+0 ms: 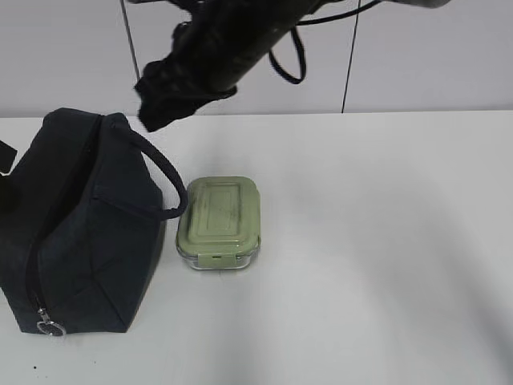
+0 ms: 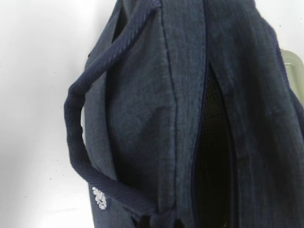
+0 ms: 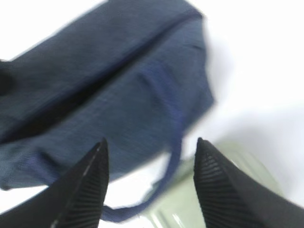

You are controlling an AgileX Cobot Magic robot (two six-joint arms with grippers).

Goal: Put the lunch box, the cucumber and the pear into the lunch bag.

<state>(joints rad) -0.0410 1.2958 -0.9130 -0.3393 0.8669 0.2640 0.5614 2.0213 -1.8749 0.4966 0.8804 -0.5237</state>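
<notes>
The navy lunch bag (image 1: 80, 233) stands at the table's left, its top zipper open along a dark gap (image 2: 209, 156). The lunch box (image 1: 220, 221), with a sage-green lid and a clear base, sits just right of the bag, next to its loop handle (image 1: 164, 180). My right gripper (image 1: 156, 100) hangs open and empty above the bag's far end. In the right wrist view it (image 3: 151, 142) frames the bag's handle (image 3: 173, 171) and a corner of the lunch box (image 3: 190, 204). My left gripper's jaws are not clear in the left wrist view, which the bag (image 2: 142, 118) fills. The cucumber and the pear are out of view.
The zipper's metal ring pull (image 1: 50, 326) lies at the bag's near end. The white table (image 1: 377, 241) stretches to the right of the lunch box. A dark part (image 1: 6, 156) shows at the left edge against the bag.
</notes>
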